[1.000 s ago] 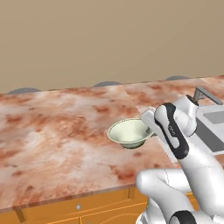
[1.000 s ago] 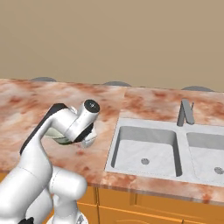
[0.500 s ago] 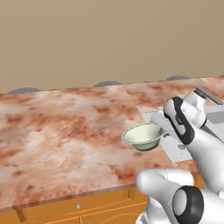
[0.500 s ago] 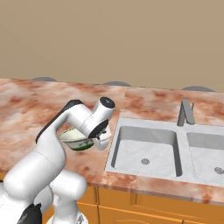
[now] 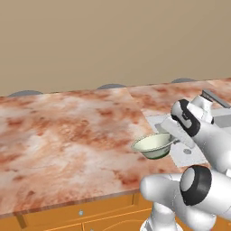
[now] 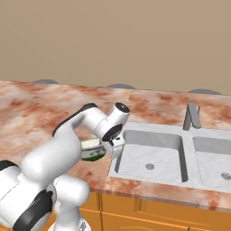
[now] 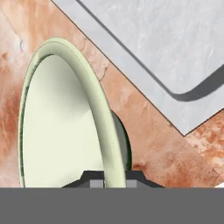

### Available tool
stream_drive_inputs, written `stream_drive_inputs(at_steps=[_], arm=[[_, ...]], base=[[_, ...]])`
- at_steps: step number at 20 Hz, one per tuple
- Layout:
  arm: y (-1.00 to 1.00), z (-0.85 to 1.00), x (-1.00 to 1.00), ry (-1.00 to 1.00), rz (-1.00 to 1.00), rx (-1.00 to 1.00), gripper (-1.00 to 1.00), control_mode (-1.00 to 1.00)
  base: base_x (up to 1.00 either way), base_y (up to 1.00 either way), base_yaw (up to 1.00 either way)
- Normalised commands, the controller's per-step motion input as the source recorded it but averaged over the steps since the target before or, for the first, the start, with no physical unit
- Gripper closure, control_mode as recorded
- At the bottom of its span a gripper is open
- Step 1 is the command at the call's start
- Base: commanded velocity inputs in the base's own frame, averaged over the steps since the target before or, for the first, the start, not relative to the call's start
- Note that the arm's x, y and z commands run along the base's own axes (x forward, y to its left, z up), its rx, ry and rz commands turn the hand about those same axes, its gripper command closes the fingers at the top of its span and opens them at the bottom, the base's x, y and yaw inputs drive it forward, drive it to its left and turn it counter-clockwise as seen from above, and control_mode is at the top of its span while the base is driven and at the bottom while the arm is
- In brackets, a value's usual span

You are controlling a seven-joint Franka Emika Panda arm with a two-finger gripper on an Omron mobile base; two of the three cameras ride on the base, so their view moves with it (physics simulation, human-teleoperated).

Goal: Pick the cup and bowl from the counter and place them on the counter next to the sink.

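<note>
Hand view showed the pincer clamped on the bowl's rim, above the surface just beside the sink.

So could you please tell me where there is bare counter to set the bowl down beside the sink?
The counter lies bare from the bowl leftward. The strip bordering the sink, under the hand, is narrow and crowded by the arm.
</note>
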Motion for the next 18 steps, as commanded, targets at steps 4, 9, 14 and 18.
stream_drive_inputs(at_steps=[4,9,14,18], arm=[[-0.07,-0.58,0.25,0.00,0.00,0.00,1.00,-1.00],[0.00,-0.82,0.34,-0.07,0.00,0.00,1.00,-1.00],[0.00,-0.75,0.27,-0.11,0.00,0.00,1.00,-1.00],[0.00,-0.04,0.00,0.00,0.00,0.00,1.00,-1.00]], base=[[0.00,0.00,0.00],[0.00,0.00,0.00],[0.00,0.00,0.00],[0.00,0.00,0.00]])
